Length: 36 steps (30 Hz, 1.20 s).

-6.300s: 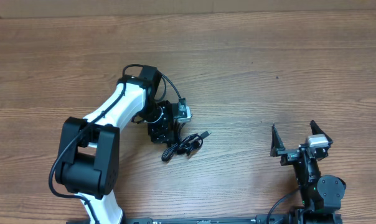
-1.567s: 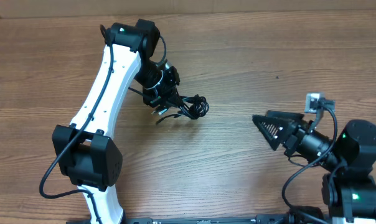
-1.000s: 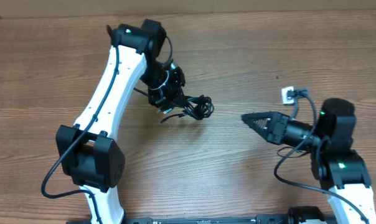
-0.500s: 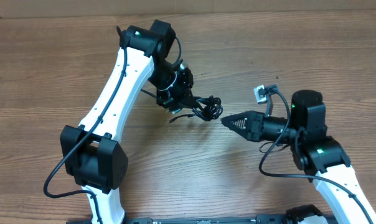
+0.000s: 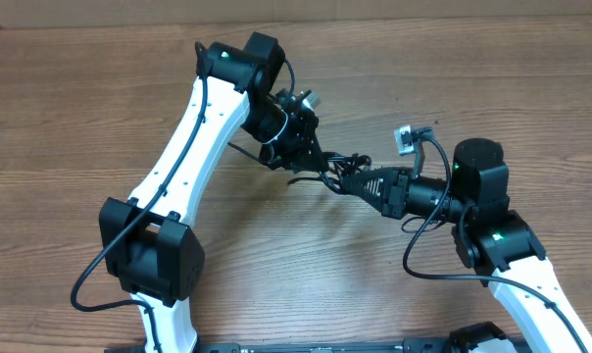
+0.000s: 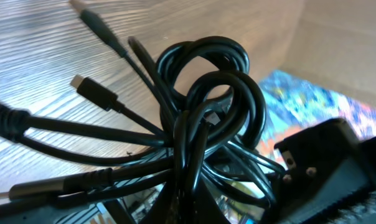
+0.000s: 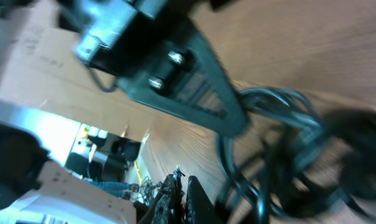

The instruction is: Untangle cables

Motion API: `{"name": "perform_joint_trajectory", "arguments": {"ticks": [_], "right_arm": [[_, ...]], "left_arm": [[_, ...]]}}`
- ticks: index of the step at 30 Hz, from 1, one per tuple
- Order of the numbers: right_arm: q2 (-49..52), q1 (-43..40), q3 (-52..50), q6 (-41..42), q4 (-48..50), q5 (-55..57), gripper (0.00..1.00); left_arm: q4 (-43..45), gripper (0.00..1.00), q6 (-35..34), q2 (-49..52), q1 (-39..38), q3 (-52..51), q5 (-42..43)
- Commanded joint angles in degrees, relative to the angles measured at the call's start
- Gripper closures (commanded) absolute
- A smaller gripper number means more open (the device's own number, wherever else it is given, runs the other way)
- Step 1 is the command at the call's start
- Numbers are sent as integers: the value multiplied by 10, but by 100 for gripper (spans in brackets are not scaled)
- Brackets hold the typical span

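Note:
The cables (image 5: 335,164) are a tangled bundle of thin black cords hanging from my left gripper (image 5: 311,155), which is shut on them above the table's middle. In the left wrist view the cables (image 6: 206,106) form several overlapping loops, with plug ends (image 6: 91,90) fanning out to the left above the wood. My right gripper (image 5: 346,183) points left with its fingers pressed together, its tip against the right side of the bundle. The blurred right wrist view shows its shut fingers (image 7: 187,196) to the left of the cables.
The wooden table (image 5: 492,69) stretches around both arms. A small white camera sticks up from the right wrist. A cardboard edge (image 6: 350,43) shows beyond the table.
The left arm has carried the bundle to the right. The right gripper has swept left, from well clear of the bundle to touching its right side.

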Motion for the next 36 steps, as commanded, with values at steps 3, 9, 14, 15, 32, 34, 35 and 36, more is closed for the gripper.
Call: {"name": "perform_joint_trajectory", "arguments": {"ticks": [3, 9, 14, 15, 32, 34, 35, 36], "right_arm": [[1, 3, 13, -2, 89, -96, 96], [1, 3, 13, 0, 144, -133, 96], [1, 3, 13, 0, 143, -153, 96], [1, 3, 13, 0, 144, -153, 96], [1, 3, 13, -1, 150, -134, 96], [1, 3, 13, -2, 150, -130, 96], [1, 3, 13, -2, 150, -130, 96], [2, 3, 13, -3, 150, -130, 96]], "left_arm": [[-6, 96, 114, -1, -3, 14, 68], [-3, 96, 176, -1, -3, 14, 144], [-1, 96, 179, -1, 12, 14, 156], [-2, 96, 179, -1, 17, 14, 156], [-74, 96, 265, -1, 55, 14, 136], [-74, 96, 271, -1, 47, 14, 137], [-73, 96, 275, -1, 43, 14, 139], [-74, 96, 283, -1, 38, 14, 144]]}}
